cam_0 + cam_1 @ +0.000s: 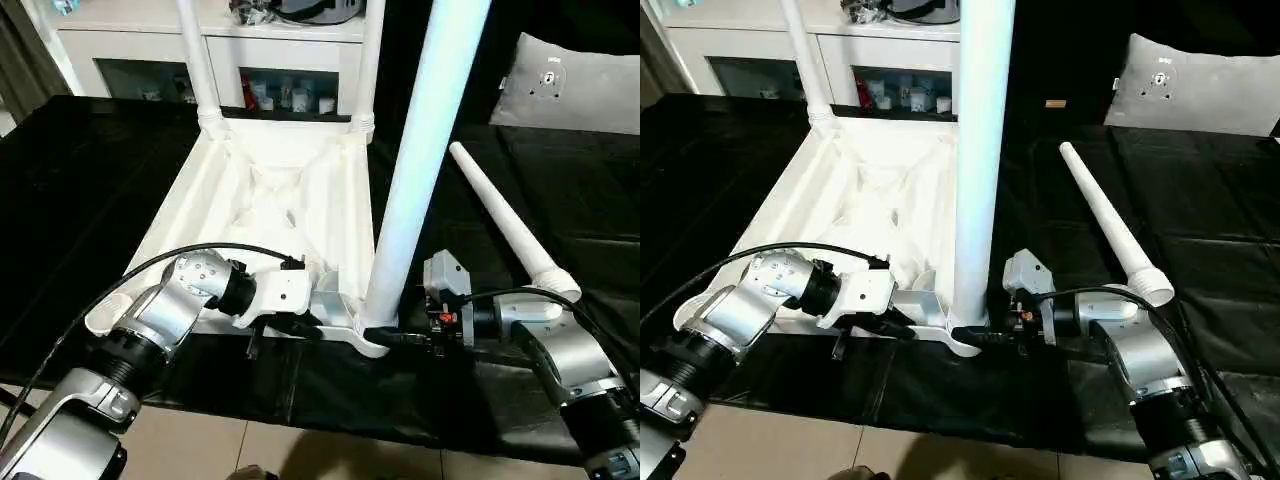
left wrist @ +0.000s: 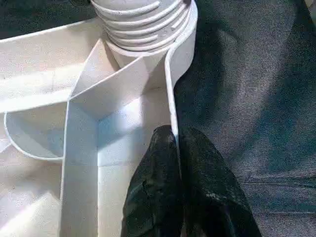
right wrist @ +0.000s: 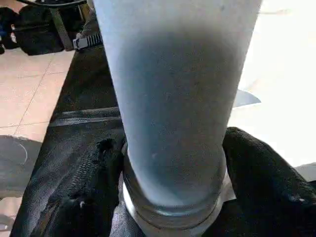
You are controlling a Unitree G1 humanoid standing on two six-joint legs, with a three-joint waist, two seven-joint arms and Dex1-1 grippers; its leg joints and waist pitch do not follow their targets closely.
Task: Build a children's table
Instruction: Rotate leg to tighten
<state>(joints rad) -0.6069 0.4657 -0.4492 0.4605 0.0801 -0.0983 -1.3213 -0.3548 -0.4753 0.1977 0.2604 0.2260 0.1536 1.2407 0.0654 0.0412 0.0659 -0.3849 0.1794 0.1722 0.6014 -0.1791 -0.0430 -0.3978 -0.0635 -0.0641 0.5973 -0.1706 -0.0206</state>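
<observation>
We see the black cloth-covered work surface [image 1: 90,180] carrying the white plastic table top [image 1: 270,200], which lies upside down with its ribbed, hollow underside facing up. Behind the surface stands a white cabinet [image 1: 150,50] with open shelves.

Three long round tapering white legs stand upright in the corner sockets of the table top: two at the far corners, far-left leg [image 1: 197,60] and far-right leg [image 1: 368,60], and one, the near-right leg [image 1: 425,150], at the corner closest to our right arm. In the left wrist view the threaded base of this near leg [image 2: 140,19] sits in its socket. The fourth white leg [image 1: 500,215] lies loose on the black surface to the right of the table top, well apart from it, its wide end pointing toward us.

Our left gripper [image 1: 290,325] is closed on the near rim of the table top; in the left wrist view its two black fingers [image 2: 158,187] pinch the thin white wall between them.

Our right gripper [image 1: 405,338] reaches the base of the near-right leg. In the right wrist view its black fingers [image 3: 84,197] stand on either side of the leg's lower end, just above the collar, bracketing it closely.
</observation>
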